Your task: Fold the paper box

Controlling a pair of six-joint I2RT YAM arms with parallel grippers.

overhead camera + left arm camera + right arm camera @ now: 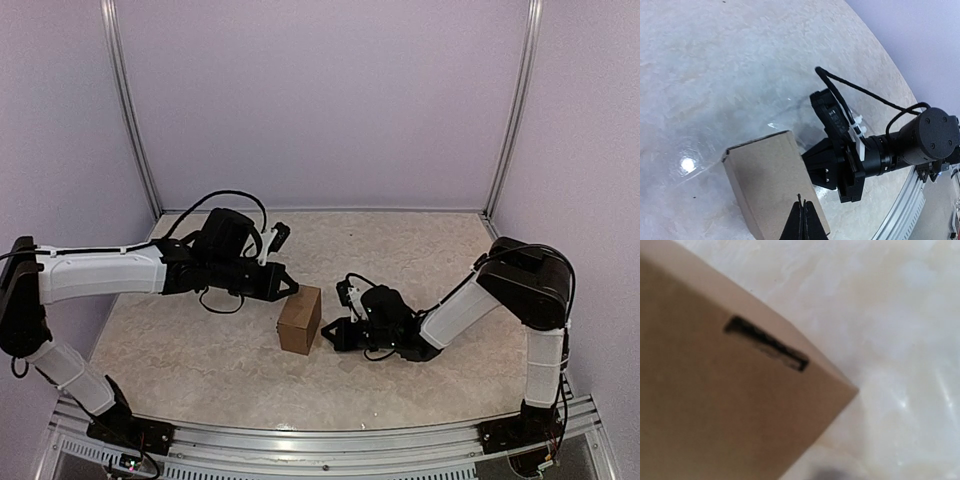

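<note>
Your paper box (300,319) looks fully formed, probably nearly done. Left claw (293,286) and right claw (327,333) both pressed together, empty, beside it.

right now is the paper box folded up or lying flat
Folded up: the paper box stands as a small cube, top and side faces closed.

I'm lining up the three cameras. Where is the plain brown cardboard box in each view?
Top external: brown cardboard box at centre, between left gripper and right gripper.
Left wrist: lower centre, right gripper beside it.
Right wrist: fills the left side, close up.
Shared landmark: beige marbled tabletop.
</note>
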